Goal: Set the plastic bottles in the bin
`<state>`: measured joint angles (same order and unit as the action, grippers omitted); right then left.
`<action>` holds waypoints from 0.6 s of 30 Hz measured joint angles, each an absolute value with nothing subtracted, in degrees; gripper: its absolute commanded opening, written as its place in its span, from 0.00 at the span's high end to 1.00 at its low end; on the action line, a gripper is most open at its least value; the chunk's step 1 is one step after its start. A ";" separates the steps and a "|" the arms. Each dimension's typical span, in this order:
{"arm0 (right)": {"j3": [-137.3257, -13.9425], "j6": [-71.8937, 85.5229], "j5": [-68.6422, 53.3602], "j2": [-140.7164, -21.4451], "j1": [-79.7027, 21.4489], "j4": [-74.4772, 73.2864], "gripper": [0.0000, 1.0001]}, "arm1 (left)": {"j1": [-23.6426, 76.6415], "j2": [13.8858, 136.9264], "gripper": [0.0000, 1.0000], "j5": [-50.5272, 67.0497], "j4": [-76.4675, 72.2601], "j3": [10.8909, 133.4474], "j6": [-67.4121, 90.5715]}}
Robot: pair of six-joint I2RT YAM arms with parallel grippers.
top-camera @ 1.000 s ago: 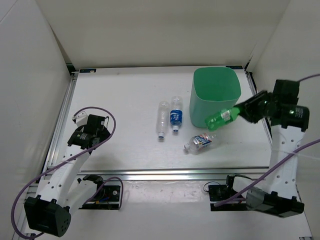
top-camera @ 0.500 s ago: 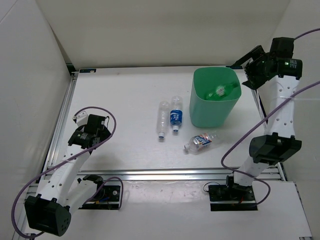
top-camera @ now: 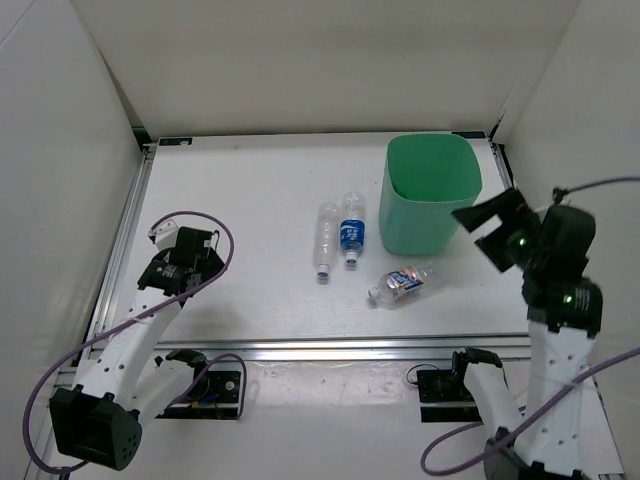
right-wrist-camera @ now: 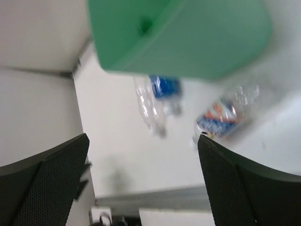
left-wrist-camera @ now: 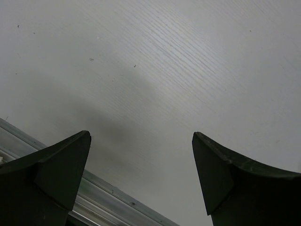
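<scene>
Lining up next pick from my seat: right tool [top-camera: 487, 232] open, empty, just right of bin [top-camera: 420, 230]. Left tool [left-wrist-camera: 141, 139] open, empty, over bench [top-camera: 250, 200]. I'd lower right tool onto nearest labelled bottle [top-camera: 400, 284], jaws across body, not cap. Beyond, blue-label bottle [top-camera: 351, 233] and plain clear bottle [top-camera: 324, 238] lie side by side. Bin upright, mint green, far right.

I count three bottles on the bench [top-camera: 240, 190]: one clear bottle [top-camera: 325, 238], one blue-labelled bottle [top-camera: 351, 229] and one blue-and-white-labelled bottle [top-camera: 402, 284]. There is one bin [top-camera: 430, 200]. I have two hands, the left hand [left-wrist-camera: 141, 136] and the right hand [right-wrist-camera: 143, 141].
</scene>
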<state>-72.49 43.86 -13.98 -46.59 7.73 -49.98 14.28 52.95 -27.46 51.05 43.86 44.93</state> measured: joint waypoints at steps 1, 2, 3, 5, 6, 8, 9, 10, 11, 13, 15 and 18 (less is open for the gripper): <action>-67.59 44.23 -15.44 -43.00 7.73 -49.34 0.00 | 14.39 53.23 0.00 -27.42 50.81 43.86 45.10; -62.74 44.73 -17.21 -40.45 7.73 -49.28 0.00 | 14.44 53.52 0.00 -27.35 50.59 43.86 45.30; -58.35 45.25 -18.68 -39.20 7.73 -49.30 0.00 | 14.46 53.87 0.00 -27.33 50.43 43.86 45.50; -50.78 46.39 -20.73 -39.13 7.73 -49.08 0.00 | 14.48 54.63 0.00 -27.29 50.28 43.86 45.82; -47.57 46.94 -21.54 -39.72 7.73 -49.30 0.00 | 14.48 54.94 0.00 -27.24 50.17 43.81 45.95; -43.75 47.79 -22.90 -42.50 7.66 -49.25 0.00 | 14.48 55.11 0.00 -27.11 49.76 43.33 46.17; -42.50 48.27 -23.46 -43.97 7.40 -48.69 0.00 | 14.55 55.11 0.00 -26.96 49.69 43.07 46.30; -41.56 48.95 -23.94 -45.32 6.98 -47.81 0.00 | 14.66 55.11 0.00 -26.85 49.63 42.81 46.37; -40.88 49.43 -24.14 -46.26 6.31 -46.87 0.00 | 14.81 55.11 0.00 -26.57 49.54 42.52 46.41; -39.90 50.54 -24.27 -47.94 4.49 -44.49 0.00 | 15.16 55.11 0.00 -25.85 49.32 41.85 46.57; -39.86 51.37 -24.21 -50.72 2.85 -42.59 0.00 | 15.51 55.13 0.00 -24.97 49.30 41.08 46.74; -40.36 52.42 -23.07 -56.18 1.13 -41.04 0.00 | 16.36 55.11 0.00 -24.08 49.60 40.18 47.37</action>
